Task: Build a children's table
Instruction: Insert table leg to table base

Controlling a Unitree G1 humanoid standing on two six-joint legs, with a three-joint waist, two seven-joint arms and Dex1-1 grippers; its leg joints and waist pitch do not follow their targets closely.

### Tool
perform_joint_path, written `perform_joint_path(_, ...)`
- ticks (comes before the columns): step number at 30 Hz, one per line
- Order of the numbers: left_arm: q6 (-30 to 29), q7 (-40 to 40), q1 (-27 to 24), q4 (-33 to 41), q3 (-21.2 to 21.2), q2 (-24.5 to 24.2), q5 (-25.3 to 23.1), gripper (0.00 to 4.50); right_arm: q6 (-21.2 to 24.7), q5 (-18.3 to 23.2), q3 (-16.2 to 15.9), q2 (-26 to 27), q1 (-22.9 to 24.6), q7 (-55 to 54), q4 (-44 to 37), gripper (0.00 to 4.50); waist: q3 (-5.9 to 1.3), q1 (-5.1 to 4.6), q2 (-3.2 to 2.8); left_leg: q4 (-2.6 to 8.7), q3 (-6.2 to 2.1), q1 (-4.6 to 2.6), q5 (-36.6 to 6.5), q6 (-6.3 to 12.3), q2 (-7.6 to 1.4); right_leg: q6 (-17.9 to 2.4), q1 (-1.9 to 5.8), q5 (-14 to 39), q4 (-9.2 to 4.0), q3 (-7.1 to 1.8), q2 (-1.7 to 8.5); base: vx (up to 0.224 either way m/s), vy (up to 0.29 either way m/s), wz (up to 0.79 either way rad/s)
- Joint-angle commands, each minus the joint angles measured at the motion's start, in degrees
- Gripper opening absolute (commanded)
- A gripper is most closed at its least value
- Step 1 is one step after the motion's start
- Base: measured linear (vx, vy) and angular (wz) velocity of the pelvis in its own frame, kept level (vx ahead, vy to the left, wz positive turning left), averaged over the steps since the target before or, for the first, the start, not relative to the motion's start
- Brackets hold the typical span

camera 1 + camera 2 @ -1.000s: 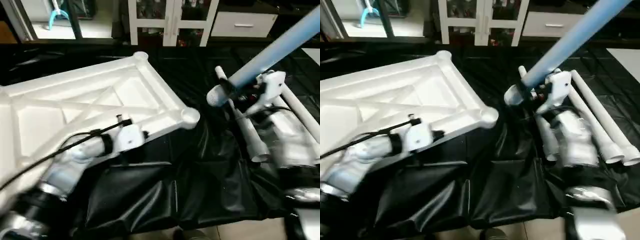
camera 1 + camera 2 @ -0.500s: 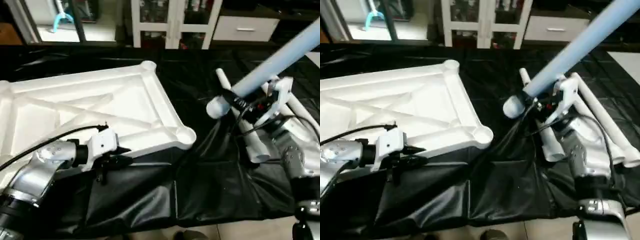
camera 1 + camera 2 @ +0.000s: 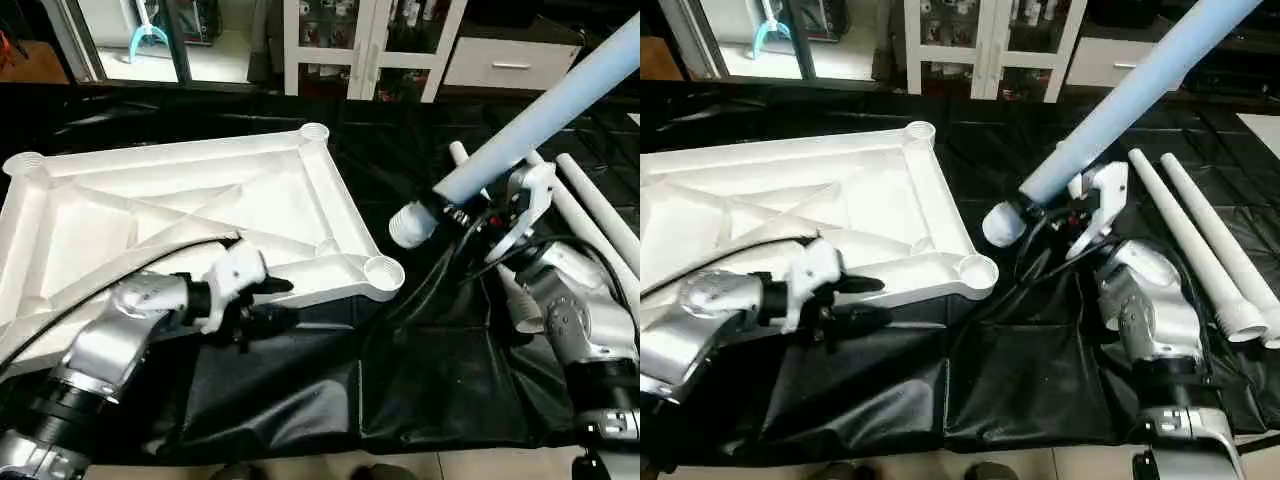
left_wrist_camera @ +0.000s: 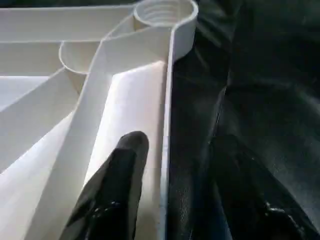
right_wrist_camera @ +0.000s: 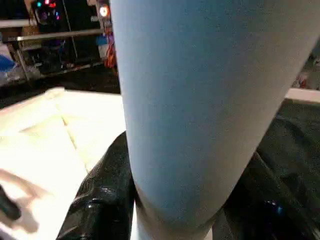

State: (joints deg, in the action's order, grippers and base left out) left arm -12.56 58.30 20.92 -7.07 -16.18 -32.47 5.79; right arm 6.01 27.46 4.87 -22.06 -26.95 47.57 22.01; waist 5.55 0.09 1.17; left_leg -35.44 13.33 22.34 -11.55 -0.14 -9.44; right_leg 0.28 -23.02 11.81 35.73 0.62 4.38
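White plastic everywhere here: the table top (image 3: 190,215) is lying ribs-up on the black sheet (image 3: 420,380), taking up the left half of it, with its near-right corner socket (image 3: 384,270) pointing at your right arm. Your right gripper (image 3: 1060,212) is clenched around one leg (image 3: 540,120) near its thick end, and that leg slants up and away to the far right, its open end (image 3: 408,226) hanging in the air just up and to the right of that socket, close but not over it. The other legs (image 3: 1200,245) lie side by side along the right edge of the sheet, untouched. Your left gripper (image 3: 262,303) sits at the top's near edge with its fingers spread, and in the wrist view one finger (image 4: 117,182) is over the inside of the rim wall (image 4: 166,125) and the other outside on the sheet, so it's straddling the rim, not squeezing it. I'd say you're on the first leg, and none of the sockets I can see has one in yet. Next move as I read it: swing the leg's thick end over the near-right socket, tip the leg upright so it lines up with the hole, then push or twist it in. You'll probably want the left claw clamped on the rim so the top doesn't skate on that slick sheet.
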Motion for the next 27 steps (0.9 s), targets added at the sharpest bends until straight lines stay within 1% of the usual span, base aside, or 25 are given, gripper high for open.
perform_joint_path(1, -0.1, -0.3, 0.8, 0.2, -1.9, -0.3, -2.0, 2.66, 0.3, -0.2, 0.2, -0.2, 0.0, 0.1, -2.0, 1.84, -4.45, -0.03, -0.46, 4.47, -2.17, -2.14, -6.5, 2.55, -4.03, -17.5, 1.94, 2.0, -3.56, -2.01, 3.43, 0.000, 0.000, 0.00)
perform_joint_path(2, 0.0, -0.6, 0.9, -0.1, -2.2, -0.3, -2.7, 2.70, 0.3, -0.3, 0.2, -0.1, 0.0, 0.1, -2.0, 1.84, -4.33, -0.08, -0.48, 4.55, -2.23, -2.15, -7.5, 2.04, -4.06, -17.3, 1.84, 3.3, -3.65, -2.01, 3.40, 0.000, 0.000, 0.00)
perform_joint_path(5, 0.0, -0.6, 0.9, -0.1, -2.2, -0.3, -2.7, 2.70, 0.3, -0.3, 0.2, -0.1, 0.0, 0.1, -2.0, 1.84, -4.33, -0.10, -0.45, 4.59, -2.26, -2.24, -8.8, 0.98, -4.02, -16.9, 1.73, 4.5, -3.70, -2.03, 3.33, 0.000, 0.000, 0.00)
perform_joint_path(8, 0.0, -0.6, 0.9, -0.1, -2.2, -0.3, -2.7, 2.70, 0.3, -0.3, 0.2, -0.1, 0.0, 0.1, -2.0, 1.84, -4.38, -0.07, -0.48, 4.55, -2.28, -2.17, -8.5, 1.02, -3.97, -16.9, 1.75, 3.8, -3.63, -2.03, 3.35, 0.000, 0.000, 0.00)
perform_joint_path(11, 0.8, -1.8, 1.4, -1.5, -2.3, -0.5, -4.3, 2.71, 0.4, -0.5, 0.1, -0.1, 0.2, 0.2, -2.2, 1.84, -4.39, -0.06, -0.54, 4.47, -2.29, -2.08, -7.9, 1.49, -3.91, -17.0, 1.79, 2.7, -3.55, -2.02, 3.29, 0.000, 0.000, 0.00)
perform_joint_path(13, 0.1, -1.8, 1.6, -1.9, -2.2, -0.9, -4.2, 2.71, 0.8, -0.7, -0.2, -0.1, 0.6, 0.3, -2.5, 1.84, -4.41, 0.01, -0.55, 4.46, -2.29, -2.16, -7.9, 1.58, -3.90, -17.0, 1.73, 2.6, -3.53, -1.99, 3.28, 0.000, 0.000, 0.00)
perform_joint_path(14, -0.1, -1.5, 1.6, -1.9, -2.3, -1.0, -4.0, 2.42, 1.0, -0.8, -0.4, 0.0, 0.7, 0.4, -2.6, 1.84, -4.40, 0.01, -0.52, 4.47, -2.34, -2.06, -7.8, 1.66, -3.91, -17.1, 1.81, 2.7, -3.51, -1.99, 3.38, 0.000, 0.000, 0.00)
perform_joint_path(17, -0.6, -0.7, 1.5, -2.0, -2.4, -0.7, -3.8, 2.31, 1.3, -1.1, -1.5, 0.7, 0.3, 0.8, -2.8, 1.84, -4.33, -0.05, -0.82, 4.52, -2.37, -2.07, -8.4, 1.37, -3.90, -17.3, 1.72, 3.2, -3.57, -1.98, 3.30, 0.000, 0.000, 0.00)
perform_joint_path(18, -0.4, -0.6, 1.6, -2.2, -2.5, -0.6, -4.1, 2.22, 1.4, -1.3, -2.2, 1.1, 0.0, 1.2, -3.0, 1.84, -4.35, -0.08, -0.76, 4.55, -2.38, -2.14, -9.0, 1.14, -3.94, -17.3, 1.67, 3.5, -3.59, -1.97, 3.30, 0.000, 0.000, 0.00)
perform_joint_path(19, -0.3, -0.7, 1.7, -2.5, -2.7, -0.6, -4.5, 2.22, 1.3, -1.8, -3.0, 1.2, -0.2, 1.9, -3.0, 1.84, -4.36, -0.09, -0.86, 4.57, -2.43, -2.12, -9.0, 1.04, -3.94, -17.2, 1.68, 3.4, -3.54, -1.93, 3.26, 0.000, 0.000, 0.00)
perform_joint_path(20, -0.1, -1.0, 2.1, -3.4, -3.0, -0.3, -5.5, 1.96, 0.5, -3.5, -5.3, 1.1, -0.4, 3.9, -2.8, 1.84, -4.34, -0.13, -0.77, 4.57, -2.40, -2.11, -9.1, 1.07, -3.91, -17.2, 1.67, 3.4, -3.58, -1.90, 3.18, 0.000, 0.000, 0.00)
perform_joint_path(22, 0.0, -1.1, 2.4, -3.7, -3.2, -0.1, -5.8, 1.92, -0.2, -4.6, -6.8, 0.9, -0.2, 5.5, -2.5, 1.84, -4.26, -0.12, -0.73, 4.59, -2.44, -2.10, -9.8, 0.90, -3.96, -17.1, 1.66, 4.2, -3.68, -1.95, 3.35, 0.000, 0.000, 0.00)
perform_joint_path(24, 0.0, -1.1, 2.4, -3.8, -3.2, -0.1, -5.8, 1.76, -0.4, -4.8, -7.1, 0.8, -0.2, 5.9, -2.4, 1.84, -4.21, 0.01, -0.77, 4.64, -2.44, -2.18, -10.3, 0.63, -4.04, -17.0, 1.59, 5.1, -3.78, -2.05, 3.46, 0.000, 0.000, 0.00)
perform_joint_path(26, 0.4, -1.1, 2.6, -4.4, -4.1, -0.6, -6.9, 1.51, -0.5, -4.5, -7.3, 0.8, -0.3, 8.0, -1.5, 1.84, -4.09, -0.07, -0.63, 4.76, -2.54, -2.09, -10.9, 0.49, -4.04, -16.7, 1.64, 5.8, -3.81, -2.05, 3.39, 0.000, 0.000, 0.00)
perform_joint_path(27, 0.4, -1.1, 2.6, -4.4, -4.2, -0.6, -7.0, 1.48, -0.5, -4.5, -7.3, 0.7, -0.3, 8.2, -1.4, 1.84, -4.09, -0.07, -0.63, 4.76, -2.54, -2.09, -10.9, 0.49, -4.04, -16.7, 1.64, 5.8, -3.81, -2.05, 3.39, 0.000, 0.000, 0.00)
